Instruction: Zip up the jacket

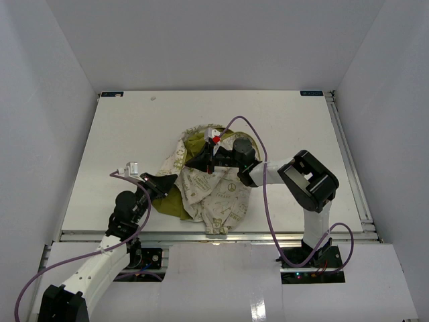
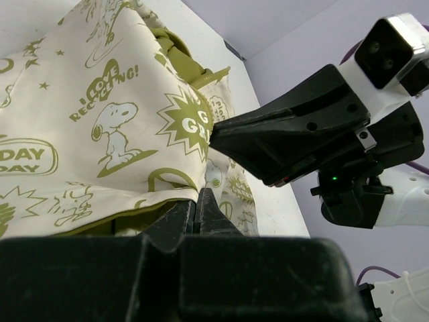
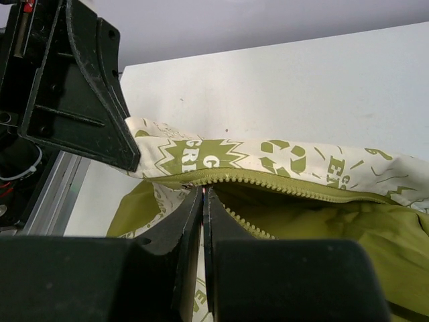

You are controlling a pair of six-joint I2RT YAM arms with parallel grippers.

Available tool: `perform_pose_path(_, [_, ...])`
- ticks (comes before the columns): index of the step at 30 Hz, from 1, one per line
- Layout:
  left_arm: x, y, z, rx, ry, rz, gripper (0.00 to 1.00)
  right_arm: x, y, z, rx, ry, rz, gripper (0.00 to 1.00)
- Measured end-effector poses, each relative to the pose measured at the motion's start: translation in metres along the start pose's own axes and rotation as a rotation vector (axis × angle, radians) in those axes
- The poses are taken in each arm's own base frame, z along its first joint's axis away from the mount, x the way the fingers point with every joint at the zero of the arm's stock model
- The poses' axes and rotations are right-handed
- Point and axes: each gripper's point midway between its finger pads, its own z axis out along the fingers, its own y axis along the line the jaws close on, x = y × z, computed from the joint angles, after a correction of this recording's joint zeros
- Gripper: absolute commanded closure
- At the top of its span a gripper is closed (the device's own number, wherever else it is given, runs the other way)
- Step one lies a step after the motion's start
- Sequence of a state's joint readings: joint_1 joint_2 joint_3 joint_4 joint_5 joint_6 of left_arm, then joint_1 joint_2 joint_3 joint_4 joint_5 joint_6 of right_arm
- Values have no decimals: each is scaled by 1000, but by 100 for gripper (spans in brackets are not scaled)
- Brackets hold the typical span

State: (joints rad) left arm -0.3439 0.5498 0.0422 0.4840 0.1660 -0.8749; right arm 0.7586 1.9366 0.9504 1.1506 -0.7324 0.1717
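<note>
Lying crumpled in the middle of the white table (image 1: 120,134), the small cream-white fabric jacket with olive-green prints (image 1: 221,194) is being gripped by both arms. The right gripper (image 3: 203,198) is squeezing its fingers together where the olive-green zipper (image 3: 301,183) starts, its open teeth running off toward 3 o'clock in the wrist view. The left gripper (image 2: 199,202), at 8 o'clock from it overhead, is pinching the hem, probably anchoring for a pull along that line.

Top looks down; both wrists closely share jacket (image 3: 301,157).
</note>
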Motion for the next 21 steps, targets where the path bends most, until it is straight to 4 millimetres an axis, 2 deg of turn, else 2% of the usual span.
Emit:
perform_pose_path(5, [8,8,-5,-40,33,-12,100,1,-7,-3,41,28,-18,92])
perform_pose_path(14, [26,27,-13,-133,113,-33,100,16,-26,-13,154,133,-33,92])
perform_pose_path(16, [24,24,-15,-137,118,-33,100,14,-31,-18,184,150,-36,92])
perform_pose_path(21, [-2,-7,-17,-95,82,-12,100,-6,-53,-22,261,166,-61,92])
